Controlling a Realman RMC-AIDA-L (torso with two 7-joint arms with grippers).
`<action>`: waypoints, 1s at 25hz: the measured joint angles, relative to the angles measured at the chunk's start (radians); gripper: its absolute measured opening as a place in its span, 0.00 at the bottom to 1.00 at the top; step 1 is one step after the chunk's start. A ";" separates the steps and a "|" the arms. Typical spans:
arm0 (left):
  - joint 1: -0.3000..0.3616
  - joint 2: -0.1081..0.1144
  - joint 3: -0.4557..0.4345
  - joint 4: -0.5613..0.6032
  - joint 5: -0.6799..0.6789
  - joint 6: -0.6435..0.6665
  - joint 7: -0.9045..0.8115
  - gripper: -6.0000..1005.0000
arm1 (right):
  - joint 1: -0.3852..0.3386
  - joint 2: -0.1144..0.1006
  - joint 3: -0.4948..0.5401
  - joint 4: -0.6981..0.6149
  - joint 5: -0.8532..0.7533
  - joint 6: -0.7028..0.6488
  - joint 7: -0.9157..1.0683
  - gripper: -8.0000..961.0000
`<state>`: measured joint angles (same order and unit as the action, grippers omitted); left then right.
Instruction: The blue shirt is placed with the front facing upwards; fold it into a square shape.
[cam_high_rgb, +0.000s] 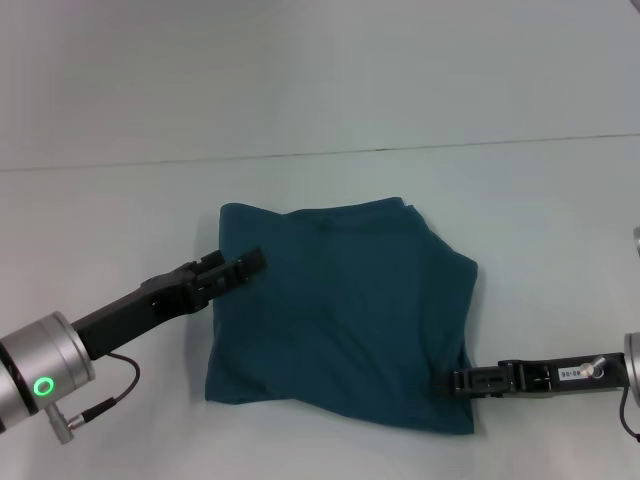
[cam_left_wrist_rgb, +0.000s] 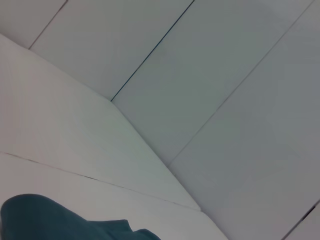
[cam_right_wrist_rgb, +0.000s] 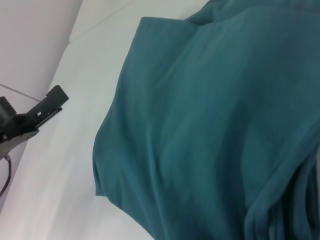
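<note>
The blue shirt (cam_high_rgb: 340, 310) lies folded into a rough square in the middle of the white table, plain side up, with no lettering showing. My left gripper (cam_high_rgb: 240, 266) hovers well raised at the shirt's left edge, open, with nothing between its fingers. It also shows far off in the right wrist view as the left gripper (cam_right_wrist_rgb: 47, 107). My right gripper (cam_high_rgb: 455, 381) rests against the shirt's near right edge. The right wrist view is filled with the shirt (cam_right_wrist_rgb: 200, 125), and stacked fold layers are close by. A corner of the shirt (cam_left_wrist_rgb: 45, 220) shows in the left wrist view.
The white table (cam_high_rgb: 120, 220) stretches all round the shirt. A seam line (cam_high_rgb: 400, 148) runs across behind it, where two parts of the table top meet. A cable (cam_high_rgb: 115, 385) hangs under my left wrist.
</note>
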<state>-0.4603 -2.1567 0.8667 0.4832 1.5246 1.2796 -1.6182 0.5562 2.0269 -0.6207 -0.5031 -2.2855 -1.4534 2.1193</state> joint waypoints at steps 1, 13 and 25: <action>0.000 0.000 0.000 0.000 0.000 -0.001 0.000 0.96 | 0.002 0.002 -0.002 0.000 0.000 0.003 0.000 0.88; 0.000 0.002 0.000 0.000 0.000 -0.006 0.000 0.96 | 0.022 0.022 -0.019 0.012 0.006 0.030 -0.006 0.88; 0.004 0.003 0.003 0.008 0.019 0.009 0.000 0.96 | 0.028 0.053 -0.013 0.014 0.111 0.108 -0.074 0.88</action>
<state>-0.4562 -2.1535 0.8696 0.4907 1.5432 1.2884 -1.6183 0.5838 2.0799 -0.6335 -0.4890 -2.1747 -1.3453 2.0449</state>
